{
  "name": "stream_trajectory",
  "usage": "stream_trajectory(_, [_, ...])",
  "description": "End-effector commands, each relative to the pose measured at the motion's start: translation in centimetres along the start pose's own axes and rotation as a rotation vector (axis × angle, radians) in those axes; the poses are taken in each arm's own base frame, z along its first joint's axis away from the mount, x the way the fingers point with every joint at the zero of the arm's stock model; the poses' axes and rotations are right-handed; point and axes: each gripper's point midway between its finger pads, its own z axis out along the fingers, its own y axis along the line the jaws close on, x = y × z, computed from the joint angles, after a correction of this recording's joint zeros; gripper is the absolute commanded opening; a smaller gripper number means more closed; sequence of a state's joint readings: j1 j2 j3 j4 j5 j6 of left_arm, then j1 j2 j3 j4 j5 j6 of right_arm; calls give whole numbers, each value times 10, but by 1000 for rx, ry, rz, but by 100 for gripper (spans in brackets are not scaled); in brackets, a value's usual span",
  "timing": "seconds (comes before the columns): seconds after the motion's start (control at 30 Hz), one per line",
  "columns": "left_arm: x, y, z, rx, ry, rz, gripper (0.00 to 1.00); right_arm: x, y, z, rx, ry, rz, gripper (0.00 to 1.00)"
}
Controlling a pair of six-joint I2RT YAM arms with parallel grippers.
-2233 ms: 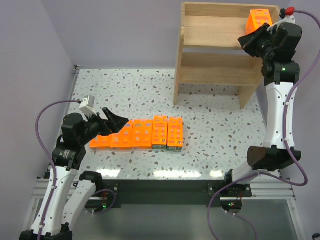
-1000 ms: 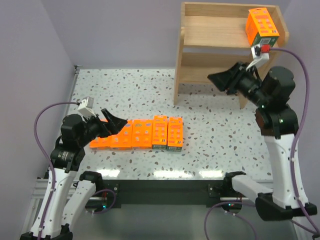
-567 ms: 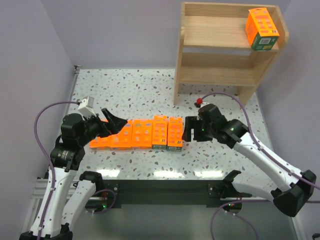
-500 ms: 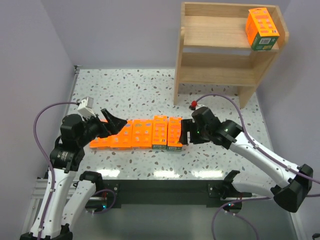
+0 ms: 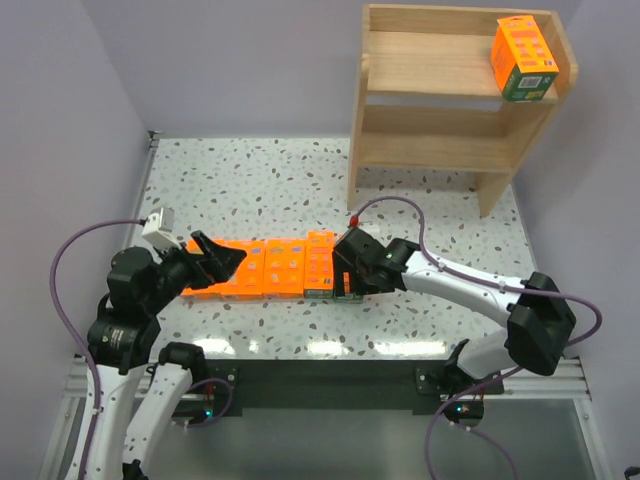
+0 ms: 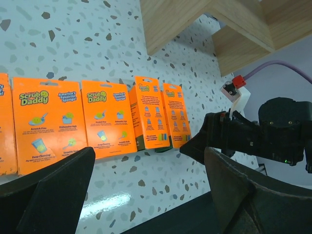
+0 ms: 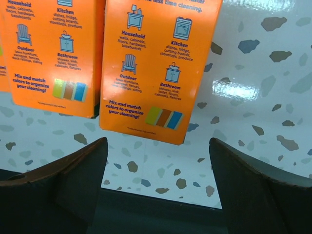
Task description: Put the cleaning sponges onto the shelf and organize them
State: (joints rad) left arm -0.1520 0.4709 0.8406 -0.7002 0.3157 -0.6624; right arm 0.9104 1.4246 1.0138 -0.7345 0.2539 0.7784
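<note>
Several orange cleaning sponges lie in a row on the speckled table. One more pack, green band at its lower end, stands at the right end of the wooden shelf's top tier. My right gripper is low at the row's right end, open. In the right wrist view the rightmost pack lies just ahead of the gripper, with nothing between the fingers. My left gripper hovers open over the row's left end. In the left wrist view, this gripper faces the packs.
The shelf stands at the table's far right, and its lower tier holds nothing. A purple wall borders the left side. A dark rail runs along the near edge. The right arm shows in the left wrist view, beside the rightmost pack.
The right arm left a pack on the top tier, swung down to the right end of the row and opened its jaws wide. The left arm shifted slightly, staying at about the same height.
</note>
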Motion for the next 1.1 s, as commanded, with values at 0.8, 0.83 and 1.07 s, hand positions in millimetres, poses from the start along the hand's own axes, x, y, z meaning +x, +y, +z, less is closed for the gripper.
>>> stream_trajectory(0.8, [0, -3, -15, -3, -19, -7, 100, -25, -10, 23, 129, -78, 42, 94])
stream_trajectory(0.83, [1, -3, -14, -5, -19, -8, 100, -25, -12, 23, 130, -78, 45, 94])
stream_trajectory(1.07, [3, -1, -12, -5, -11, -11, 100, -23, -21, 27, 42, -17, -33, 93])
